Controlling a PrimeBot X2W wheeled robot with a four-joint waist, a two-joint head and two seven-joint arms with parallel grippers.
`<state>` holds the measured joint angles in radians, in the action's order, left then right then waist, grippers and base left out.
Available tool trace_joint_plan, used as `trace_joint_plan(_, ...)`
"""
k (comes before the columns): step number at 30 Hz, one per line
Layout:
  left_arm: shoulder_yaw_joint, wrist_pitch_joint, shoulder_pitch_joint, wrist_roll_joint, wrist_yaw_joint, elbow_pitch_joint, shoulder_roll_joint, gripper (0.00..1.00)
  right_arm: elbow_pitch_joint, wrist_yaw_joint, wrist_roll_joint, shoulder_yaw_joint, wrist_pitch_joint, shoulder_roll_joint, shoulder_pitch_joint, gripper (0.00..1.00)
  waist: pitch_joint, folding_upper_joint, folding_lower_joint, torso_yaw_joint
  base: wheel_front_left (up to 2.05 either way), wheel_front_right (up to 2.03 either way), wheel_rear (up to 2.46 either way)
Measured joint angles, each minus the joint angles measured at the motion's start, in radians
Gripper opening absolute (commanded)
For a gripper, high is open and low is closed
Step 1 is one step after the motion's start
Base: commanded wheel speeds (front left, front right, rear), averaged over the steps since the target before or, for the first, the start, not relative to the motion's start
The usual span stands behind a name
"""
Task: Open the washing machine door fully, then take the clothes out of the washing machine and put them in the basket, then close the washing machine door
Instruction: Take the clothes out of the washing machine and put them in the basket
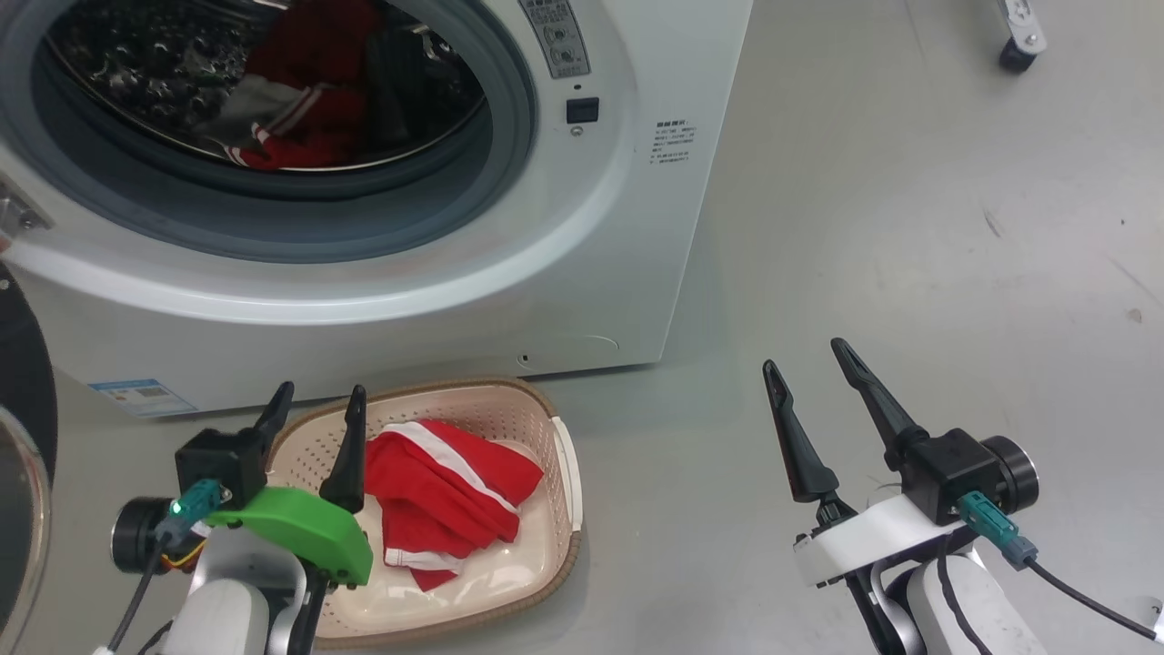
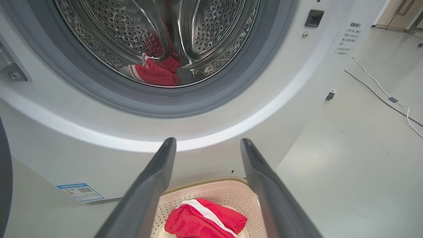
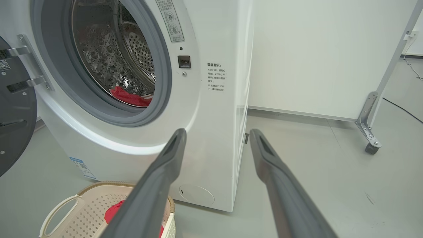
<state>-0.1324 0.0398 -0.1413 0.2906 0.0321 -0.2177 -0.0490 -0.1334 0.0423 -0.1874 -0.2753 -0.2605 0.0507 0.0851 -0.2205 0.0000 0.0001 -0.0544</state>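
One washer (image 1: 591, 255), one basket (image 1: 491, 411), two end effectors (image 1: 320, 389) (image 1: 805, 355)

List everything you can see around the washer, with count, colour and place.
washing machine: one, white, front left
washing machine door: one, black, swung open at left
clothes in drum: count unclear, red with white stripes, drum bottom
garment in basket: one, red with white stripe, inside basket
basket: one, cream with brown rim, floor before washer
label: one, blue, washer's lower left corner
caster: one, black, floor far right
cables: two, white and dark, floor beyond washer
left gripper: one, dark fingers open, over basket
right gripper: one, dark fingers open, over bare floor
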Motion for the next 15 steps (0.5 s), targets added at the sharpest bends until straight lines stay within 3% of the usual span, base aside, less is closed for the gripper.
trace_joint_plan(8, 0.021, -0.070, -0.168, 0.008, 0.008, -0.081, -0.008, 1.00, 0.025, 0.000, -0.002, -0.027, 0.000, 0.000, 0.062, 1.00, -0.107, 0.0000, 0.0000, -0.038, 0.00, 0.00, 0.00)
trace_joint_plan(15, 0.057, -0.112, -0.335, 0.007, 0.013, -0.124, -0.082, 1.00, 0.059, -0.010, -0.064, -0.069, 0.000, 0.000, 0.119, 1.00, -0.205, 0.0000, 0.0001, -0.083, 0.00, 0.00, 0.00)
